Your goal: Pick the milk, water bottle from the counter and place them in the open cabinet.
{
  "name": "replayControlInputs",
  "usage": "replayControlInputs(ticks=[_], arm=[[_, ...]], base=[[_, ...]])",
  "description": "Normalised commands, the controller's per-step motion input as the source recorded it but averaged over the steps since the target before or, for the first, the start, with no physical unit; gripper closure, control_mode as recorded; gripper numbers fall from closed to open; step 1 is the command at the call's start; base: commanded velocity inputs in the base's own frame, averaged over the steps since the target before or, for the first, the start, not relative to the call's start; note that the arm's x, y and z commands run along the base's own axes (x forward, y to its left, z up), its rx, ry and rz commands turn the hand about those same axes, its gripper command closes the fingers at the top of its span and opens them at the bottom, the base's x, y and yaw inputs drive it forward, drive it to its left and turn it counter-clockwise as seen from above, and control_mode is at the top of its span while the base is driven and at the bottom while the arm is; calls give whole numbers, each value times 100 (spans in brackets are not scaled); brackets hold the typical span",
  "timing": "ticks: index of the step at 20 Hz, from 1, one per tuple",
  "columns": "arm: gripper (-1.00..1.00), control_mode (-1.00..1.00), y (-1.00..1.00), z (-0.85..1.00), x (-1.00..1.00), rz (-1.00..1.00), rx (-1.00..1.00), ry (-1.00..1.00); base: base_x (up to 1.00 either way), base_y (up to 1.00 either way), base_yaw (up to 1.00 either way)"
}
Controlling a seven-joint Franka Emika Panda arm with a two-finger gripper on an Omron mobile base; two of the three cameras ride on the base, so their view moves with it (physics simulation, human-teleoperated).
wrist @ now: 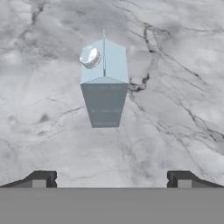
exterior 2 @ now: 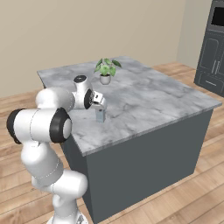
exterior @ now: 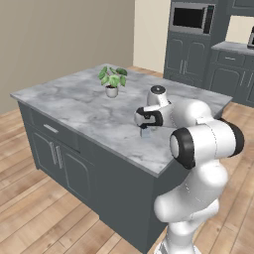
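**A:** Where does the gripper [wrist: 111, 178] stand, and how are its fingers [wrist: 41, 178]?

**B:** It hangs above the counter [exterior: 74, 106], pointing down at the marble; the two dark fingers are spread wide, one at each lower corner of the hand view, with nothing between them; they pinch nothing.

**A:** And the milk [wrist: 104, 81]?

**B:** Upright on the marble, ahead of the fingertips and roughly centred on the gap between them, perhaps a touch toward the left finger; clear of both tips; its gabled top is pale blue with a small round silver cap [wrist: 90, 57] on the left slope; the wall facing the hand is a darker blue-grey.

**A:** Do the base views agree?

**B:** Yes; in the left base view the carton [exterior: 145, 131] peeps out just under the hand, near the counter's edge closest to the robot; in the right base view it [exterior 2: 100, 115] stands just below the gripper [exterior 2: 100, 104], not touching as far as I can tell.

**A:** Anything else beyond the fingers?

**B:** A small potted plant [exterior: 112, 82] in a white pot, well apart from the carton, farther across the marble; dark grey cabinets [exterior: 191, 54] with a built-in oven against the far wall; a wooden floor [exterior: 34, 208] around the island.

**A:** The water bottle?

**B:** I cannot tell where it is.
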Motion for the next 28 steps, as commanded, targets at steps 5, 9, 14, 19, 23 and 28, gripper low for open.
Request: replayControlInputs(ticks=[5,9,14,19,23,28], arm=[[-100,-100,0,0,24,0,0,0],[-100,-100,0,-1,22,0,0,0],[-100,-100,0,-6,26,0,0,0],[-100,-100,0,-22,25,0,0,0],[-100,-100,0,-26,26,0,0,0],[-100,-100,0,-19,23,0,0,1]], base=[[0,0,0],[0,0,0],[0,0,0],[0,0,0],[0,0,0],[0,0,0]])
